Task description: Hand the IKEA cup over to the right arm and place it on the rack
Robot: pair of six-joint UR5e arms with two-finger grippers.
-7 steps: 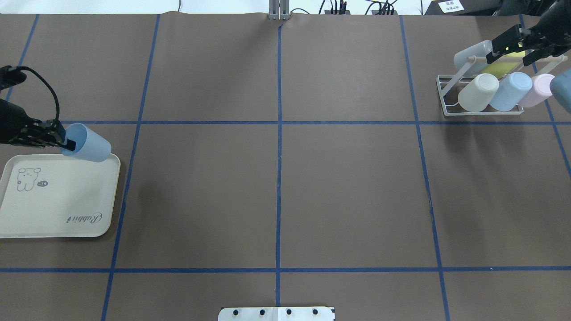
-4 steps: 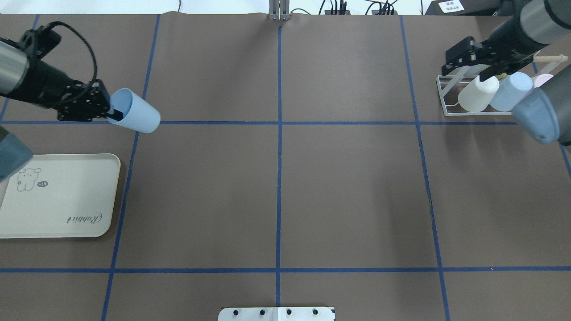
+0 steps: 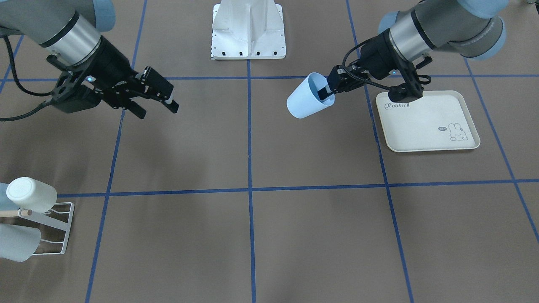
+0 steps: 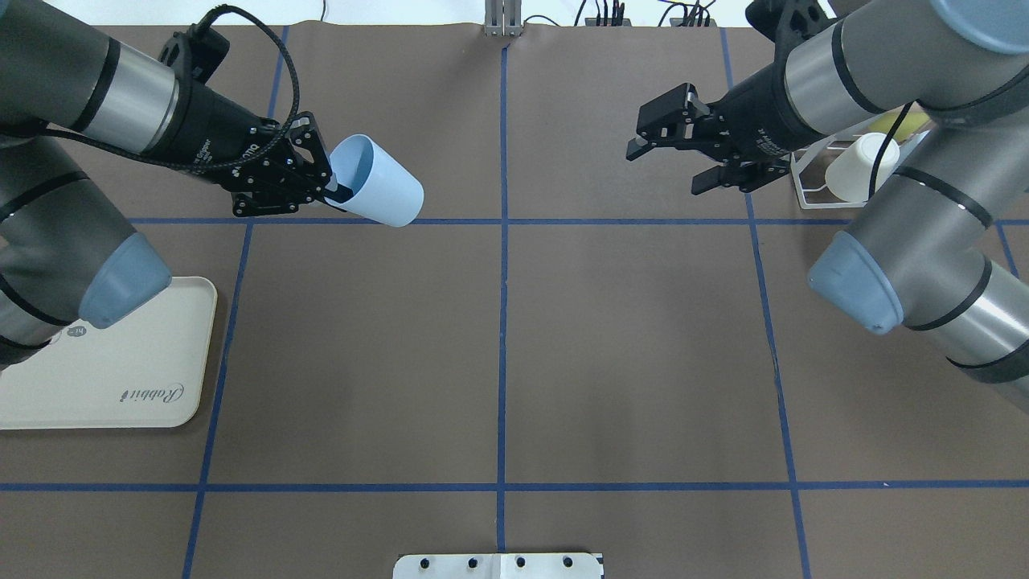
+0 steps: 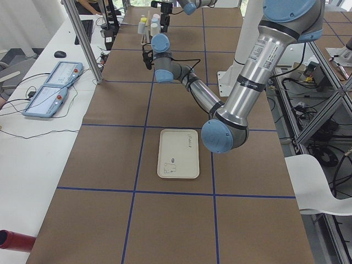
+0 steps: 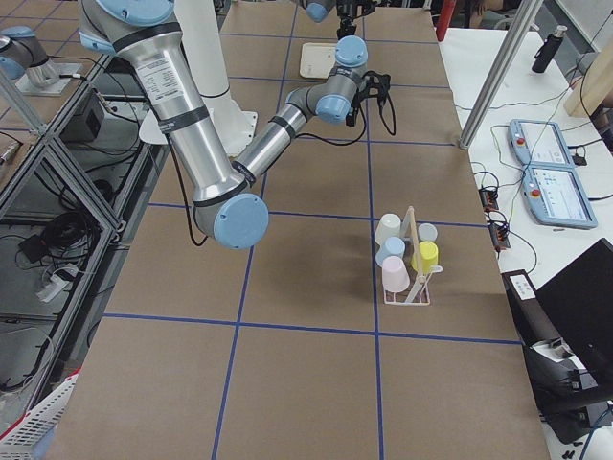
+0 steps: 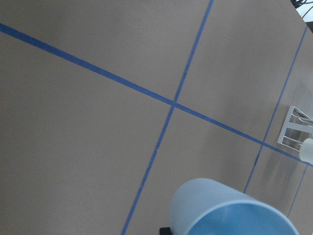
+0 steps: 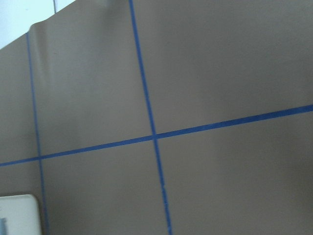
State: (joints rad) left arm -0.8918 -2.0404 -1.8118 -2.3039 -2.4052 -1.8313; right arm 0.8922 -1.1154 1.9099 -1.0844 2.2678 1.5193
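Note:
A light blue IKEA cup (image 4: 378, 193) hangs tilted above the table, left of the centre line, its mouth toward my left gripper (image 4: 342, 195). That gripper is shut on the cup's rim, one finger inside. The front view shows the same cup (image 3: 305, 103) and left gripper (image 3: 327, 90); the left wrist view shows the cup's side (image 7: 215, 208). My right gripper (image 4: 667, 167) is open and empty, right of the centre line, pointing at the cup across a wide gap; in the front view the right gripper (image 3: 156, 110) shows its fingers spread. The white wire rack (image 4: 804, 181) stands at the far right, partly behind the right arm.
A cream rabbit-print tray (image 4: 104, 386) lies at the near left. The rack (image 3: 63, 229) carries several cups, among them a cream one (image 4: 860, 165). The robot's white base plate (image 3: 248, 29) sits at the table's near middle edge. Blue tape lines grid the brown table.
My left arm has carried the cup from above the tray, right and away toward the centre. My right gripper has left the rack and moved left toward the centre, staying open.

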